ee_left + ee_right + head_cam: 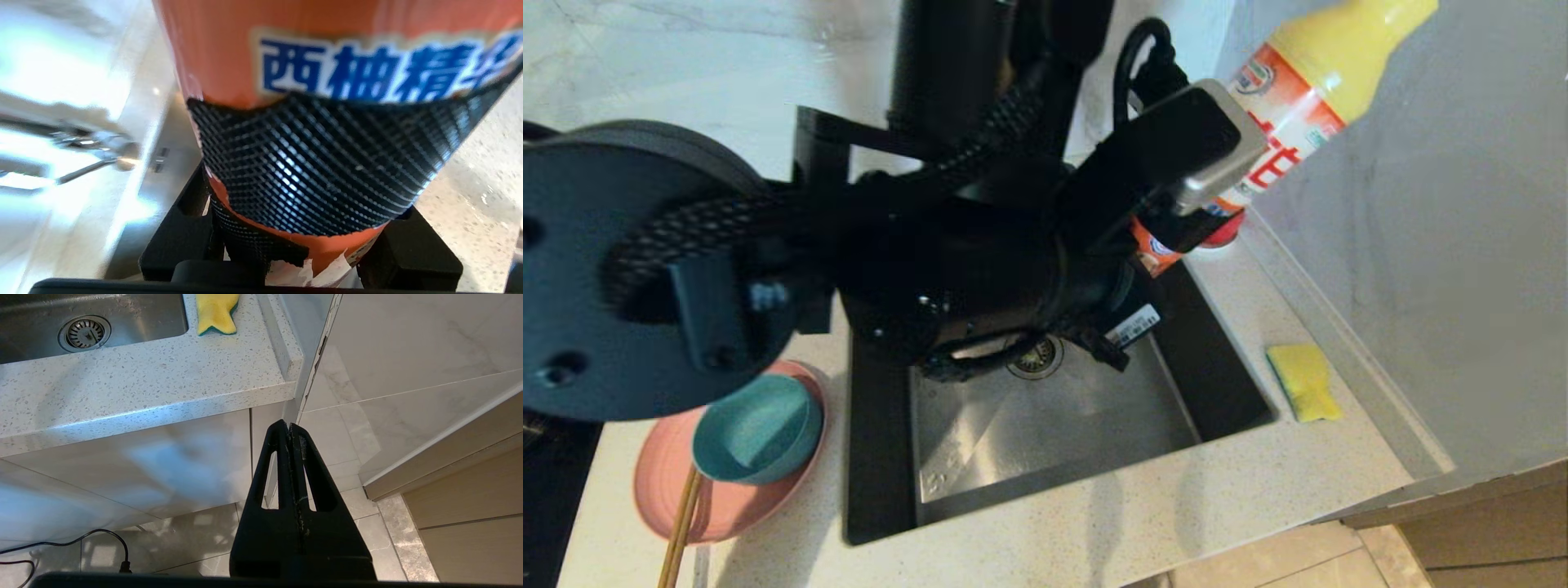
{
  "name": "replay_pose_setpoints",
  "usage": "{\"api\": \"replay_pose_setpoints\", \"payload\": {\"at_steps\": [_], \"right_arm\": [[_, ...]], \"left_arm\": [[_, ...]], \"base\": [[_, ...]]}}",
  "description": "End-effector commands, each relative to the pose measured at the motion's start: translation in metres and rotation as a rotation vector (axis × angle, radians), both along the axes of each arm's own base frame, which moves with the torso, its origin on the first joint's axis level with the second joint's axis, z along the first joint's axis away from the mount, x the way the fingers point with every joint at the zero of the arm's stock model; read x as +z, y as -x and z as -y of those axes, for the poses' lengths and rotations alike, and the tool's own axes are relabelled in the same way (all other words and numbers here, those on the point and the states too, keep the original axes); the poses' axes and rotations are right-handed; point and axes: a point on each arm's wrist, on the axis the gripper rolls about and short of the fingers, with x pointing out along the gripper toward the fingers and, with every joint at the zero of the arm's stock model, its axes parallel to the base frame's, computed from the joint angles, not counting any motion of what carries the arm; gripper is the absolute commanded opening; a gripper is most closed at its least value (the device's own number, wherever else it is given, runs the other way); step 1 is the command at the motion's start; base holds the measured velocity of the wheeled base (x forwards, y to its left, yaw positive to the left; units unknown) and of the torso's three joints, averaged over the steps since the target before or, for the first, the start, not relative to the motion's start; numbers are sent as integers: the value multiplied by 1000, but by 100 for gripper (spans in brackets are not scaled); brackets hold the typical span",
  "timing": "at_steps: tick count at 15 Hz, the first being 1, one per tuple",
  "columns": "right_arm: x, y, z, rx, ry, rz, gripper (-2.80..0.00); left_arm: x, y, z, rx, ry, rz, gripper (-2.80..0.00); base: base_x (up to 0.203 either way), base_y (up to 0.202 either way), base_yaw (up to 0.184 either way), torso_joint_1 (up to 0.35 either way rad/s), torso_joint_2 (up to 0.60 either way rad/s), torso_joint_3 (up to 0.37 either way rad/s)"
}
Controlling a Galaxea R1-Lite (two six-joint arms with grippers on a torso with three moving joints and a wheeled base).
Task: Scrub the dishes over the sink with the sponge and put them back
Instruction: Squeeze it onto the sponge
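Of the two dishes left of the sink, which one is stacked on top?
The teal-blue bowl. It sits on the pink plate, which lies flat on the counter and is wider and shallower; the chopsticks rest across the plate's rim beside the bowl.

The left arm [915, 245] fills the middle of the head view and hides the far half of the sink [1054, 441], part of the drain [1036, 357] and the lower part of the detergent bottle [1290, 122], whose cap is cut off by the top edge. The left tool itself is covered by its own wrist there. The pink plate [727, 514] is partly under the arm's round joint, and the chopsticks [682, 523] run off the bottom edge. In the left wrist view the bottle fills the frame, its label cut off, and the faucet [94, 159] is blurred.
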Motion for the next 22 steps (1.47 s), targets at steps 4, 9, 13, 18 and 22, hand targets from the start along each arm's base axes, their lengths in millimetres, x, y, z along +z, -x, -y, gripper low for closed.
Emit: {"api": "replay_pose_setpoints", "payload": {"at_steps": [4, 9, 13, 18, 22], "right_arm": [[0, 0, 0, 0, 0, 1, -280], [0, 0, 0, 0, 0, 1, -280], [0, 0, 0, 0, 0, 1, -280], [0, 0, 0, 0, 0, 0, -280], [0, 0, 0, 0, 0, 0, -280]], "left_arm": [[-48, -16, 40, -6, -117, -56, -280], [-77, -19, 65, -6, -198, -63, -280], [-88, -24, 80, 0, -263, -26, -280], [-110, -24, 102, -4, -326, -10, -280], [-124, -28, 118, -7, -356, 3, -280]], "base": [[0, 0, 0, 0, 0, 0], [0, 0, 0, 0, 0, 0], [0, 0, 0, 0, 0, 0], [0, 0, 0, 0, 0, 0], [0, 0, 0, 0, 0, 0]]}}
